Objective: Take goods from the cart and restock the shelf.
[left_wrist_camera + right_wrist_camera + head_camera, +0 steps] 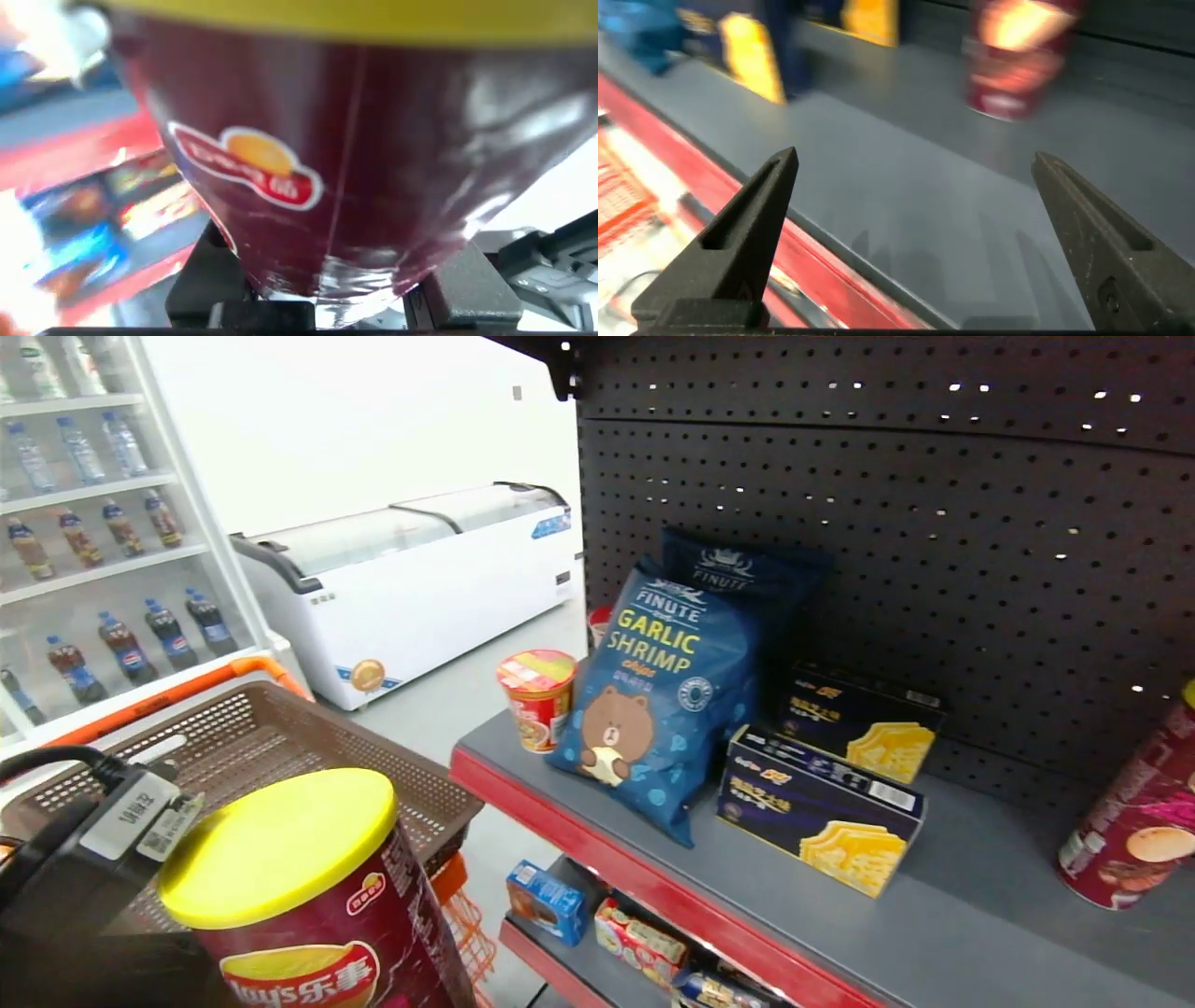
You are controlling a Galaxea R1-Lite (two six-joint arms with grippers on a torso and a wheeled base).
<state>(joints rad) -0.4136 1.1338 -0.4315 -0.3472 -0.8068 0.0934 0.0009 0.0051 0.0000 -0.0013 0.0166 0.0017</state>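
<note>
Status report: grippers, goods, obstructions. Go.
Left gripper shut on chip canister, by cart. Right gripper open over shelf. Bare shelf between cracker box and shelved canister; nothing blocking.

Shelf (934,933) bears noodle cup (537,698), chip bags (658,700), boxes (822,807), canister (1139,821).

At centre, the blue foil snack bag (653,700) carries big yellow lettering under a white crest. Lower left, the maroon yellow-lidded canister (308,896) bears a red-and-yellow logo; the dark blue cardboard box (820,810) right of centre shows small gold print.
</note>
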